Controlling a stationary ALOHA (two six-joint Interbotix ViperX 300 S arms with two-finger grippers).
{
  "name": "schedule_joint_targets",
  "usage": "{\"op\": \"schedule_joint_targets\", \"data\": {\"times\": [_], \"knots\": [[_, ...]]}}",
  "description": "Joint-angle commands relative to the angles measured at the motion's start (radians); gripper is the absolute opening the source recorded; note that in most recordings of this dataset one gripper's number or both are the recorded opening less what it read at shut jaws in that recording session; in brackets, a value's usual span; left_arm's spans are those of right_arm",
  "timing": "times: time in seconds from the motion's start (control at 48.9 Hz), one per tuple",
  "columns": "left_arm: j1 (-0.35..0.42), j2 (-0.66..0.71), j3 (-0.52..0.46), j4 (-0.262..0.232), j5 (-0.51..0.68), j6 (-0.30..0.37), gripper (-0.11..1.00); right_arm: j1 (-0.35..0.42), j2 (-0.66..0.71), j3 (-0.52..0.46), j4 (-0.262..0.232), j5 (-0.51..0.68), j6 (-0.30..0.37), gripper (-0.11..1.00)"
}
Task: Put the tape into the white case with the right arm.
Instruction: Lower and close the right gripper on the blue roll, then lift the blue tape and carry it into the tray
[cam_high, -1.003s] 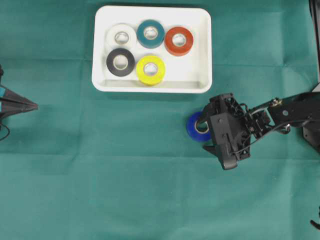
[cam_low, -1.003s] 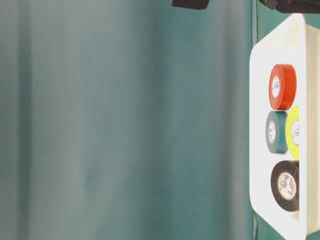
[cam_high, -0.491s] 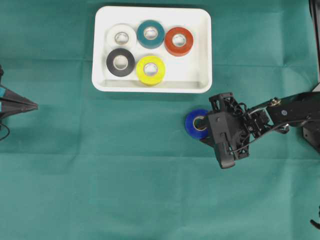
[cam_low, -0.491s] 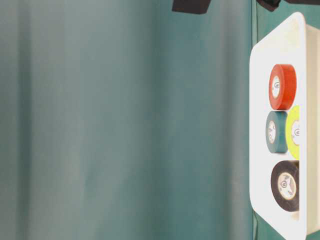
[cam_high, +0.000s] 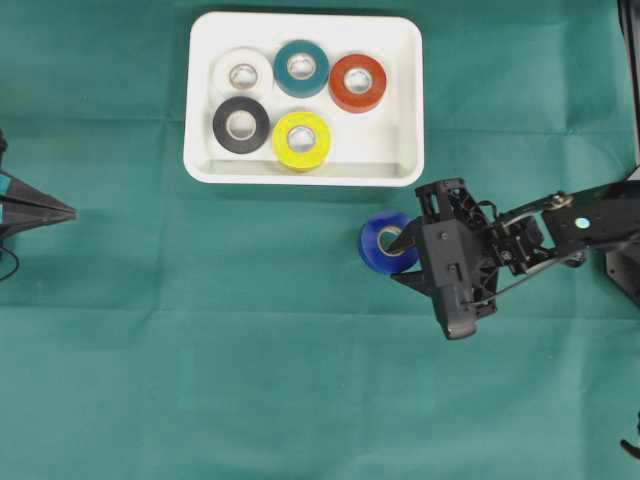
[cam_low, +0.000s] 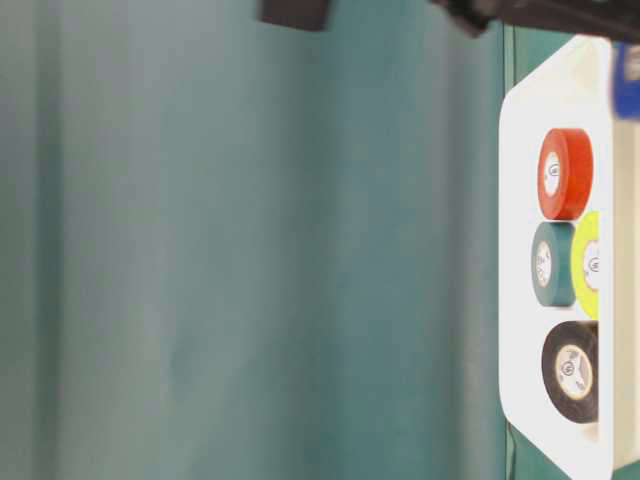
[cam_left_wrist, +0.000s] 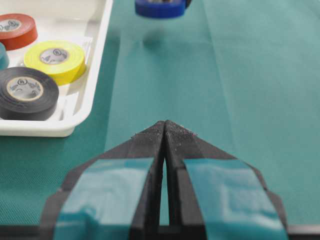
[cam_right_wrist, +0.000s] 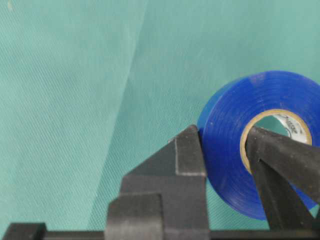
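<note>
Right hand (cam_high: 402, 243) is pinching the blue tape roll (cam_high: 383, 243): the right wrist view shows one finger (cam_right_wrist: 187, 155) on the roll's outer wall and the other through the core, pressed on one side of the ring. In the left wrist view the roll (cam_left_wrist: 160, 7) sits clear of its shadow on the cloth, so it's off the counter (cam_high: 250, 350); it's cut off by the top edge there. From overhead the roll is right of centre, just off the near right corner of the white case (cam_high: 405, 120), not over it. The hand's fingers are mostly buried under the wrist body in that view.

White case is at the far edge of the counter, centre. It holds five rolls: white (cam_high: 242, 74), teal (cam_high: 301, 66), red (cam_high: 358, 82), black (cam_high: 240, 124), yellow (cam_high: 301, 140). They sit close together; I can't tell which ones touch.

Left hand (cam_high: 68, 211) is at the left edge of the counter, fingers pressed together with nothing between them; only the tip shows overhead. The left wrist view shows the fingertips (cam_left_wrist: 165, 131) meeting above bare green cloth.

The table-level view is turned sideways and mostly blurred cloth. The case (cam_low: 520, 250) is cut off at its right edge, the white roll isn't visible there, and a blue sliver (cam_low: 626, 80) at the top right is likely the held roll. Dark shapes along its top edge are too cropped to identify.
</note>
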Motion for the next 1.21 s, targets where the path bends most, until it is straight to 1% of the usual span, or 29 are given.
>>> {"op": "schedule_joint_targets", "data": {"times": [0.0, 0.143, 0.307, 0.45, 0.573, 0.696, 0.818, 0.921, 1.187], "knots": [[-0.002, 0.008, -0.011, 0.003, -0.005, 0.000, 0.00, 0.014, -0.058, -0.038, 0.000, 0.048, 0.000, 0.02], [-0.002, 0.008, -0.011, 0.002, -0.005, 0.000, 0.00, 0.014, -0.074, -0.052, -0.002, 0.097, 0.000, 0.02], [-0.002, 0.008, -0.011, 0.002, -0.005, 0.000, 0.00, 0.005, -0.055, -0.069, -0.002, 0.097, -0.002, 0.02], [0.000, 0.008, -0.011, 0.002, -0.005, 0.000, 0.00, -0.031, -0.044, -0.084, -0.002, 0.095, -0.005, 0.02], [0.000, 0.008, -0.011, 0.002, -0.005, 0.000, 0.00, -0.097, -0.041, -0.092, -0.002, 0.097, -0.009, 0.02], [-0.002, 0.008, -0.011, 0.003, -0.005, 0.000, 0.00, -0.186, -0.043, -0.094, -0.002, 0.086, -0.009, 0.02], [0.000, 0.008, -0.011, 0.002, -0.006, 0.000, 0.00, -0.264, -0.041, -0.089, -0.002, 0.046, -0.011, 0.02], [-0.002, 0.008, -0.011, 0.002, -0.006, 0.000, 0.00, -0.311, -0.043, -0.087, -0.002, 0.011, -0.012, 0.02], [-0.002, 0.008, -0.011, 0.002, -0.005, 0.000, 0.00, -0.324, -0.031, -0.077, -0.002, -0.003, -0.012, 0.02]]}}
